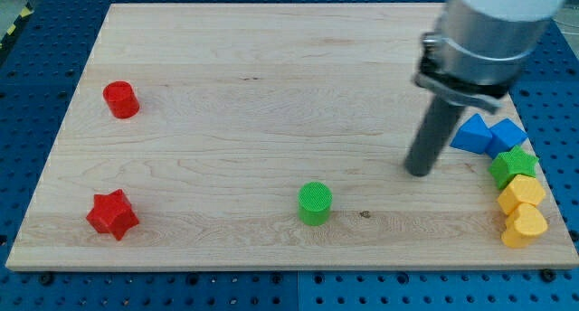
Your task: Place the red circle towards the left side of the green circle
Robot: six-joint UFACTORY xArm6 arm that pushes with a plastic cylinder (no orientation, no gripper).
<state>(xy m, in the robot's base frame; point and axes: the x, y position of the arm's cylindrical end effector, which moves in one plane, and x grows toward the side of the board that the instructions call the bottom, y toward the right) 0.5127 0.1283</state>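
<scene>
The red circle (120, 99) stands near the view's left edge of the wooden board, in its upper half. The green circle (315, 203) stands near the view's bottom edge, about mid-board. My tip (418, 172) rests on the board to the right of the green circle and a little above it, far from the red circle. It touches no block.
A red star (112, 214) lies at the bottom left. At the right edge sit a blue triangle (470, 133), a blue cube (507, 136), a green star (513, 166), a yellow hexagon (522, 193) and a yellow heart (524, 226).
</scene>
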